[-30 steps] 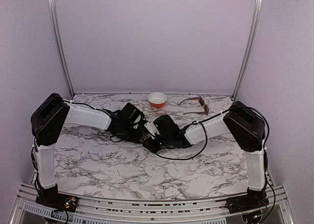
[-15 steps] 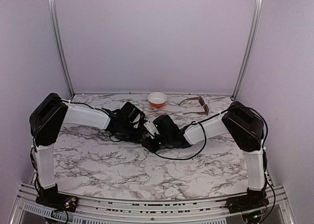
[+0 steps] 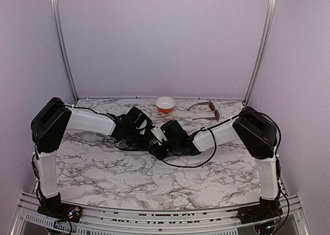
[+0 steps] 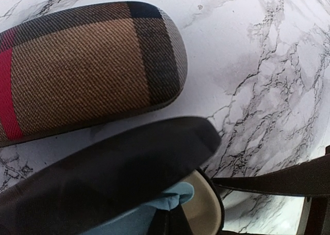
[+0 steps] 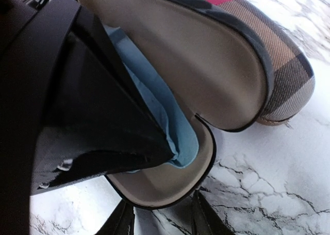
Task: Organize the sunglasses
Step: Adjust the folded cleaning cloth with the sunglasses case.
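I'm watching the left gripper [image 3: 149, 138], jaws together, at the black case [image 5: 170, 188]; right gripper [image 5: 162, 219] straddling its rim, grip unclear.

Seen from above, the left end effector [image 3: 149, 140] and right end effector [image 3: 158, 151] merge into one dark mass, so their fingers and whatever lies under them cannot be made out. Ahead of the left one, the plaid case [image 4: 87, 65] runs off the wrist view's left edge. A blurred black shape [image 4: 103, 178] covers most of the blue cloth [image 4: 172, 196]. Beside the right one, a similar dark blur hides part of the cream-lined shell [image 5: 160, 188].
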